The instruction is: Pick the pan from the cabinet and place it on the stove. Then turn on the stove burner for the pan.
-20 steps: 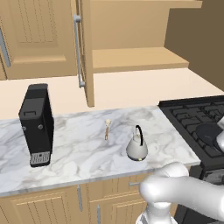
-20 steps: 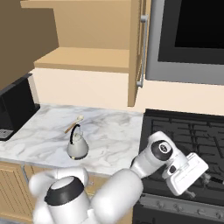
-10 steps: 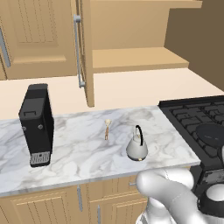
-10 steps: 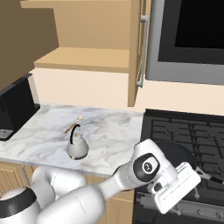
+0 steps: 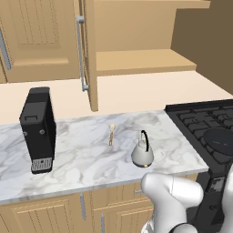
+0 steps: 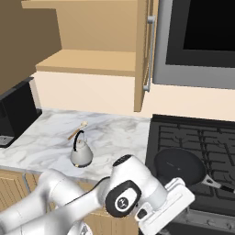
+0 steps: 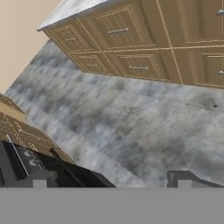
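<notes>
- Far left on the marble counter (image 5: 86, 159) is the black coffee machine (image 5: 38, 129), standing upright with bare marble in front of it and to its right.
- Above it, the cabinet (image 5: 136, 45) has its door (image 5: 88, 54) swung out edge-on, long grey bar handle (image 5: 82, 52) facing left; the wooden shelf (image 5: 141, 61) inside is bare.
- Mid-counter there's a small wooden stick thing (image 5: 111, 134) lying flat, and just right of it, apart from it, the silver kettle (image 5: 142, 152) (near the front edge, loop handle up).
- Further right is the stove (image 6: 193, 142), butted against the counter's right end. The pan (image 6: 180, 166) is sitting on the front left grates, handle sticking out to the right.
- The gripper (image 7: 113, 175) is down low in front of the stove, fingers spread wide and holding nothing; the hand view looks out over grey floor (image 7: 131, 118) toward base cabinets (image 7: 144, 39), plenty of open floor between.
</notes>
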{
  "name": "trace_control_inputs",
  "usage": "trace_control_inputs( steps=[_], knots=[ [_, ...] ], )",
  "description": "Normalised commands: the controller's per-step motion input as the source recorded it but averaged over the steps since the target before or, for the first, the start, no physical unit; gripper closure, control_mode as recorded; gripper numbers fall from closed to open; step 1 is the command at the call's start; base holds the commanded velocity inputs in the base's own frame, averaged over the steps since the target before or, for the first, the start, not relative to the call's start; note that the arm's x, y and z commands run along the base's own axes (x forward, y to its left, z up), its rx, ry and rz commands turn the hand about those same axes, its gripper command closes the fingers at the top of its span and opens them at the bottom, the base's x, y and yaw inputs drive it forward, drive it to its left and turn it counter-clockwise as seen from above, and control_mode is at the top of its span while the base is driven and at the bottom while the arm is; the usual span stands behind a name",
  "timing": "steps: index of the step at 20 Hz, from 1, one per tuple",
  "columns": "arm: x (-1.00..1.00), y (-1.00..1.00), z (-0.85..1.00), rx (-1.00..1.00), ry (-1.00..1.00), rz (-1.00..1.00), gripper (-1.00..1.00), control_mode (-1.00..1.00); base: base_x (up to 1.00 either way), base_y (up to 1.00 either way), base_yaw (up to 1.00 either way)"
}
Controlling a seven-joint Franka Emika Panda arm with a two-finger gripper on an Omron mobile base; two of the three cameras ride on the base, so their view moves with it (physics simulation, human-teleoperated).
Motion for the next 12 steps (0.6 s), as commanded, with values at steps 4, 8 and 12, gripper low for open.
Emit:
trace_control_inputs(
  steps=[4, 8, 12],
  knots=[
    [-0.21, 0.13, 0.31, 0.23, -0.36, 0.09, -1.00, -1.00, 0.00, 0.00, 0.00],
    [-0.10, 0.00, 0.22, 0.29, -0.37, 0.12, -1.00, -1.00, 0.00, 0.00, 0.00],
    [0.00, 0.04, 0.03, 0.06, -0.26, 0.12, -1.00, -1.00, 0.00, 0.00, 0.00]
  ],
)
